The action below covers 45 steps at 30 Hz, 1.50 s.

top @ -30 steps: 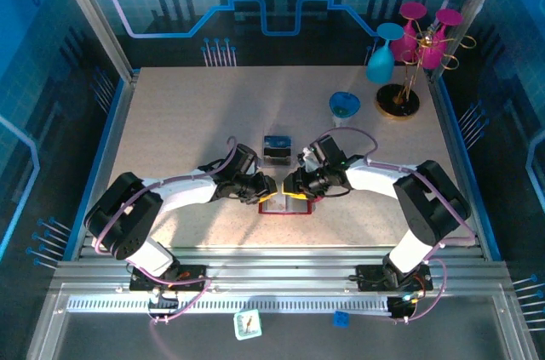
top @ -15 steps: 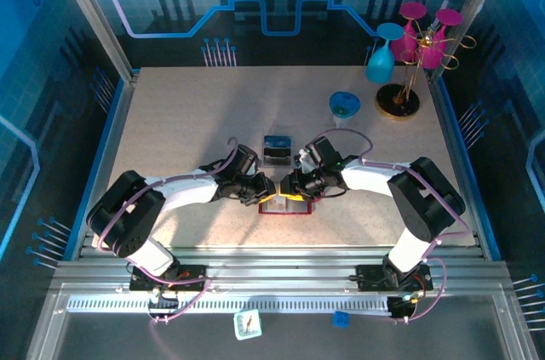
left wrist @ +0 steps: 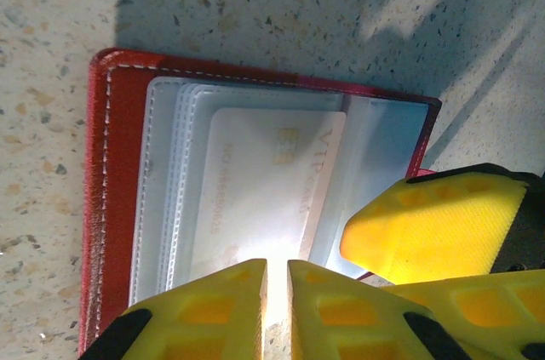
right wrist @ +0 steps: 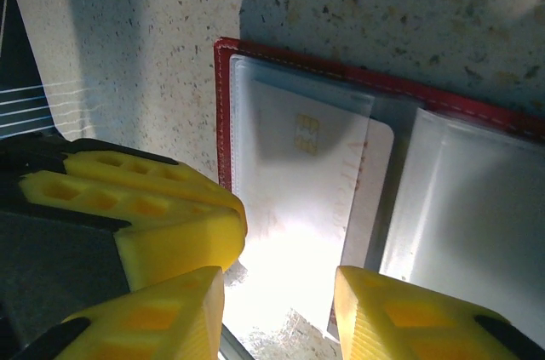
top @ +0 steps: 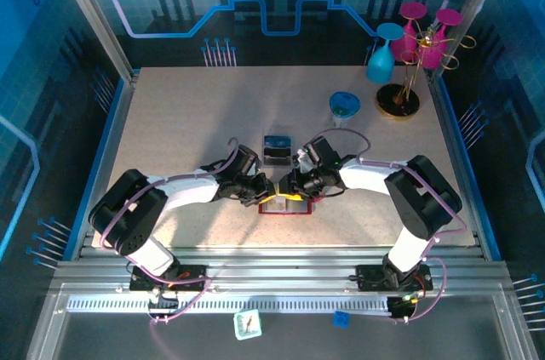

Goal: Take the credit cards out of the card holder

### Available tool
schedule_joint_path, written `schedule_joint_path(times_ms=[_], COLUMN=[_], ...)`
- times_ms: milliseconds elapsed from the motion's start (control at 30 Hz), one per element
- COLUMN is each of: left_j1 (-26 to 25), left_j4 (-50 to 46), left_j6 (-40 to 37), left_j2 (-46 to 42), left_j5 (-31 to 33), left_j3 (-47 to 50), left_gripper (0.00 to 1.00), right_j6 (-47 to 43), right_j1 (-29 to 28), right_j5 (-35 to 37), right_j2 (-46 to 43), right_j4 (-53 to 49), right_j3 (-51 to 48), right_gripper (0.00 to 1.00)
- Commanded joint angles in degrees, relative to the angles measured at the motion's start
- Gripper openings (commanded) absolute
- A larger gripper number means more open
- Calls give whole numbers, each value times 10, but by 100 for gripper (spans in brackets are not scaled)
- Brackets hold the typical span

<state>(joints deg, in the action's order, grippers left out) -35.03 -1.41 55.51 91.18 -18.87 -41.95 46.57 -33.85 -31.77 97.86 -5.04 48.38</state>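
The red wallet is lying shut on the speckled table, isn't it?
Not shut: the red wallet lies open on the speckled table, with a pale card showing in its clear pockets. The left wrist view shows it.

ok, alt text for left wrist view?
Open red card holder on a table, a pale credit card in its clear sleeves. The left tool's yellow fingers, nearly together, sit at the bottom; the right tool's finger overlaps the holder's right edge.
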Motion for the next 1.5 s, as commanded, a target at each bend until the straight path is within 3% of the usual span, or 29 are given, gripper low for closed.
schedule_joint_path(times_ms=[0,367,1467], left_j1=[3,4,3], left_j4=[-10,-71,-84], left_j6=[-7,-25,-27], left_j2=[7,2,2], left_j5=[3,43,38], left_j3=[-4,-15,-29], left_gripper=[14,4,6], right_j6=[6,5,-40], right_j1=[-9,-13,-15], right_j5=[-3,-1,58], right_j2=[11,24,8], right_j4=[5,2,-94], right_j3=[13,17,48], right_gripper=[39,30,32])
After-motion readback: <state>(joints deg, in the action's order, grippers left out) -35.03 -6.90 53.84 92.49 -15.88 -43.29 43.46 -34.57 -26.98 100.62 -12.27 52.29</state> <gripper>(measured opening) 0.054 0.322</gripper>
